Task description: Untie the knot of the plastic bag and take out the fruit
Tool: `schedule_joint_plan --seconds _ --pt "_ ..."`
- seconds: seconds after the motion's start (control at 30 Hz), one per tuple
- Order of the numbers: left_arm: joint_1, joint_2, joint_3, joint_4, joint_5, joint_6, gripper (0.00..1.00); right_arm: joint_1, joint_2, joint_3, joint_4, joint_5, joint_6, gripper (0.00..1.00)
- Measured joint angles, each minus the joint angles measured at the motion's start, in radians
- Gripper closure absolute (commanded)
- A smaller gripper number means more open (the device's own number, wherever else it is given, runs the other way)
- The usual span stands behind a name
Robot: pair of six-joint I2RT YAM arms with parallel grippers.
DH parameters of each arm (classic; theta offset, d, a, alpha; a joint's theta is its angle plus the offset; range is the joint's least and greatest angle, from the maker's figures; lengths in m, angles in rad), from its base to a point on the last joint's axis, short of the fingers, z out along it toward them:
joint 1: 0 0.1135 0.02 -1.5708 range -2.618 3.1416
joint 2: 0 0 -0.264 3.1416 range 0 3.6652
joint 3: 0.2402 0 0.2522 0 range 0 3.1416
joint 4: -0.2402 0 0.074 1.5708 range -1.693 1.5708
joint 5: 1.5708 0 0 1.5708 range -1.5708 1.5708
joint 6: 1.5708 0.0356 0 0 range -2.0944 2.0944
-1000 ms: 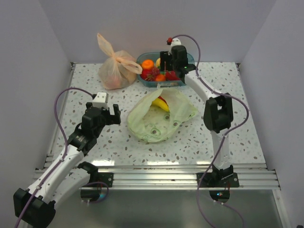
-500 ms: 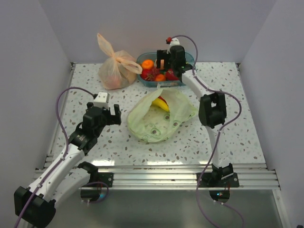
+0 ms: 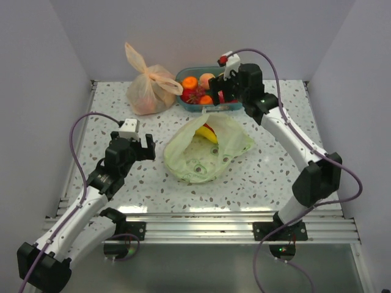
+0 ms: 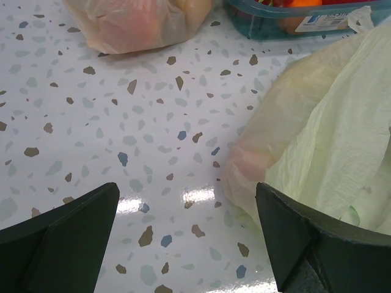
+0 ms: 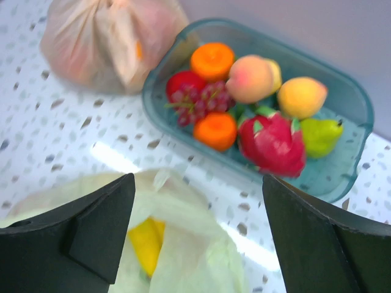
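The pale green plastic bag [image 3: 204, 155] lies crumpled mid-table with its mouth gaping toward the back; no tied knot shows, only a loose ear [image 5: 160, 180]. Fruit shows inside it: a yellow banana [image 3: 206, 133] [image 5: 142, 244], and something pinkish under the film [image 4: 247, 162]. My right gripper [image 3: 223, 96] [image 5: 198, 180] hangs open and empty above the strip between the bag and the basket. My left gripper [image 3: 148, 148] [image 4: 186, 186] stands open and empty just left of the bag, well above the table.
A blue basket [image 3: 183, 76] [image 5: 360, 104] at the back holds a peach [image 5: 250, 78], oranges, grapes, a dragon fruit and a pear. A tied peach-orange bag [image 3: 146, 91] [image 4: 134, 24] stands left of it. Walls enclose the table.
My right gripper opened over the basket, left a peach lying in it, then drew back to the right and toward the green bag. The left arm stayed still.
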Motion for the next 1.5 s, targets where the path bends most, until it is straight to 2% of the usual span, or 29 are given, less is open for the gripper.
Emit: schedule_joint_plan --seconds 0.17,0.4,0.6,0.83,1.13,1.2,1.23,1.43,1.5 --pt "0.000 -0.002 0.000 0.000 0.000 0.000 0.00 0.088 -0.171 -0.196 -0.066 -0.013 -0.068 0.26" --pt "0.000 -0.002 0.000 0.000 0.002 0.000 0.00 0.134 -0.166 -0.372 -0.136 -0.060 -0.089 0.38" --pt "0.000 -0.002 0.000 0.000 0.005 0.000 0.00 0.130 -0.045 -0.360 -0.134 -0.061 -0.105 0.39" --pt "0.000 0.003 0.000 0.000 0.017 0.000 0.00 0.130 0.113 -0.270 -0.114 -0.069 -0.116 0.41" --pt "0.000 0.020 0.000 0.003 0.047 0.008 0.00 0.157 0.186 -0.232 -0.058 -0.116 -0.098 0.43" --pt "0.000 0.022 0.000 0.003 0.057 0.014 0.00 0.177 0.193 -0.233 -0.044 -0.115 -0.097 0.48" --pt "0.000 0.023 0.000 0.003 0.068 0.015 0.00 0.187 0.193 -0.235 -0.036 -0.116 -0.093 0.56" --pt "0.000 0.040 0.000 0.023 0.165 0.017 0.00 0.239 0.158 -0.295 0.012 -0.104 -0.067 0.83" --pt "0.000 0.058 0.000 0.038 0.216 0.013 0.00 0.253 0.139 -0.308 -0.001 -0.104 -0.055 0.88"
